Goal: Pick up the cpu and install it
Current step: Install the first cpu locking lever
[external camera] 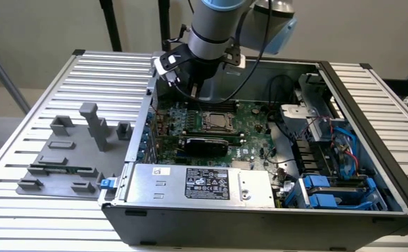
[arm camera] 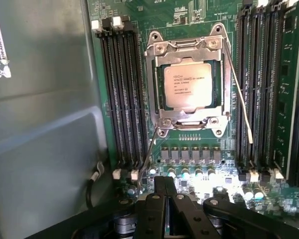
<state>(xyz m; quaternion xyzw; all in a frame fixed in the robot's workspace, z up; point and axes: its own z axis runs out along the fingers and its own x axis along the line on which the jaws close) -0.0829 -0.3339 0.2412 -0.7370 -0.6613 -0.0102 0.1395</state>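
Silvery cpu (arm camera: 188, 85) sits in its socket (arm camera: 185, 46) — apart from the closed pincer (arm camera: 165, 185).

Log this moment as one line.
gripper: shut, holding nothing | cpu: lying within socket frame | position: gripper above motherboard, apart from cpu

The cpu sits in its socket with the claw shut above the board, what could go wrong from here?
1. The cpu lies inside the socket frame; a slight tilt, which I cannot judge, could jam it.
2. The shut claw hangs near the lever wire and capacitors; a low sideways move might snag them.
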